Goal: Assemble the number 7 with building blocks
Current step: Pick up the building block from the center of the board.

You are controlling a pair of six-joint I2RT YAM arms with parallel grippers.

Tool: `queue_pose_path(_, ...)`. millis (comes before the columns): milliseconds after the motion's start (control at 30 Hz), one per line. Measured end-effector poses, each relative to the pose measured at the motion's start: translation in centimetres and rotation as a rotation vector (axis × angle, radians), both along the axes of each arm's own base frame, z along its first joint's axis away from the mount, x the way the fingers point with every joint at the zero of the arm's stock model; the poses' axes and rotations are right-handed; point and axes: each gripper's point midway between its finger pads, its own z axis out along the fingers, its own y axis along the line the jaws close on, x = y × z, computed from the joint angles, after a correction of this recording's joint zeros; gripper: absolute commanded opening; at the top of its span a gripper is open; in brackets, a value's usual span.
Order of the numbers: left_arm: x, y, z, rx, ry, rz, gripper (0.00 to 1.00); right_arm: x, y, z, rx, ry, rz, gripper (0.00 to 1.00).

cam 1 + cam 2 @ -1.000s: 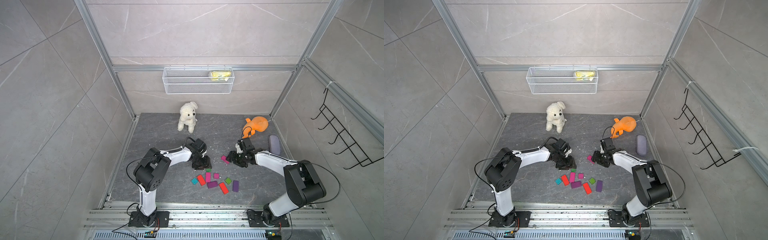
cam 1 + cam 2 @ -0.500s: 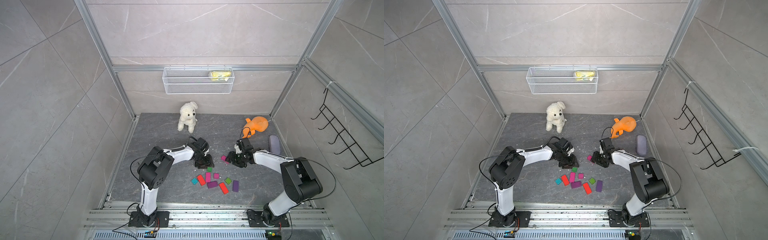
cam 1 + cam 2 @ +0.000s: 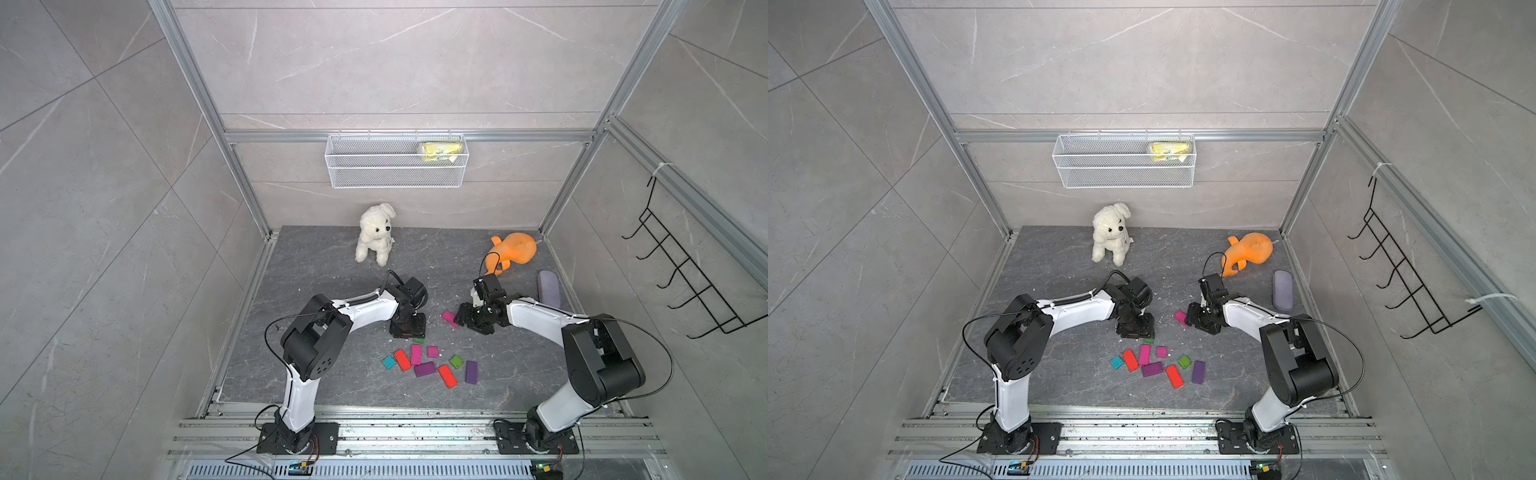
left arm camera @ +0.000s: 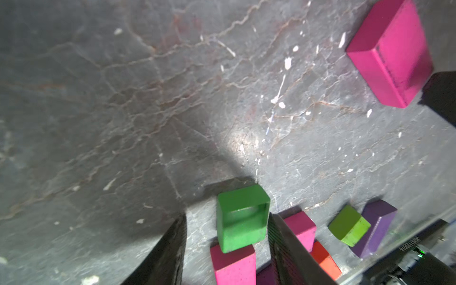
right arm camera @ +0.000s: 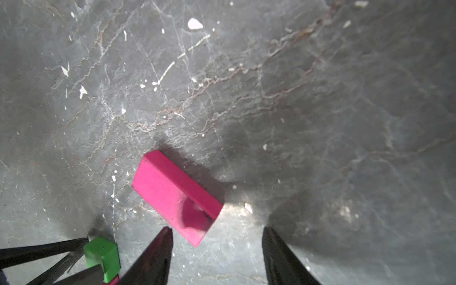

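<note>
Right gripper [image 5: 217, 230]: jaws apart, empty. Pink block [image 5: 176, 195] lies flat just ahead of fingertips, offset toward one finger, long axis skewed across jaw line; probably needs wrist turn before closing. Right arm nearer it. Left gripper [image 4: 227, 215]: jaws apart, straddling green block [image 4: 243, 209], one finger touching, gap at other, not clamped. Other blocks [image 3: 424, 368] loose toward front, nothing assembled yet.

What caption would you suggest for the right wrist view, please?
Open right gripper poised at a magenta block on the grey floor.
</note>
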Motion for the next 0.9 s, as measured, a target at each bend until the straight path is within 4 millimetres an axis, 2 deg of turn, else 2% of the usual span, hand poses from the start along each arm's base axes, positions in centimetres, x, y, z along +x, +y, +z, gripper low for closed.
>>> queue_pose_path(333,-0.22,0.06,-0.2,0.055,-0.017,-0.009,0.51,0.5,0.53,0.39,0.032,-0.022,0.008,0.62)
queue_pose_path(667,0.16,-0.38,-0.53,0.108,-0.028,-0.02,0.3,0.53,0.61,0.45,0.042,-0.022,0.009,0.61)
queue_pose_path(900,0.68,-0.86,-0.53,0.113,-0.031,-0.02,0.28,0.3,0.5,0.36,0.037,-0.011,0.008,0.61)
